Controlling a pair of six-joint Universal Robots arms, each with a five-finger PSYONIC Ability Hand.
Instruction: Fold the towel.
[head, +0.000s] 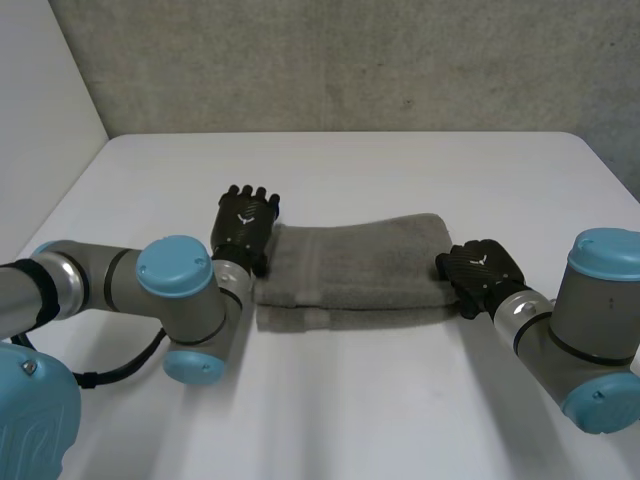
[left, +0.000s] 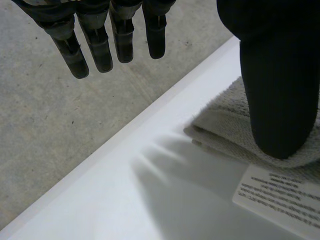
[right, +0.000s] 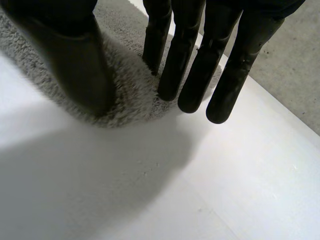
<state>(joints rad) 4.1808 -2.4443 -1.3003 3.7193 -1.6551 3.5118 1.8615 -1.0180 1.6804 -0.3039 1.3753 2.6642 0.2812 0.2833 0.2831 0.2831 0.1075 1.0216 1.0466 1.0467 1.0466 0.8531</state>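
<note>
A grey towel (head: 350, 265) lies folded into a long band across the middle of the white table (head: 400, 400). My left hand (head: 243, 225) rests at the towel's left end, open. In the left wrist view its fingers (left: 100, 45) reach straight out past the towel (left: 220, 125) and the thumb hangs over the towel's corner. A white care label (left: 280, 195) sticks out by that corner. My right hand (head: 480, 272) sits at the towel's right end, mostly closed. Its straight fingers (right: 192, 65) and thumb close on the towel's edge (right: 130, 95).
A grey wall (head: 350, 60) rises behind the table's far edge. Beyond the table's edge in the left wrist view is a concrete floor (left: 50, 125). Bare tabletop lies in front of the towel and on either side.
</note>
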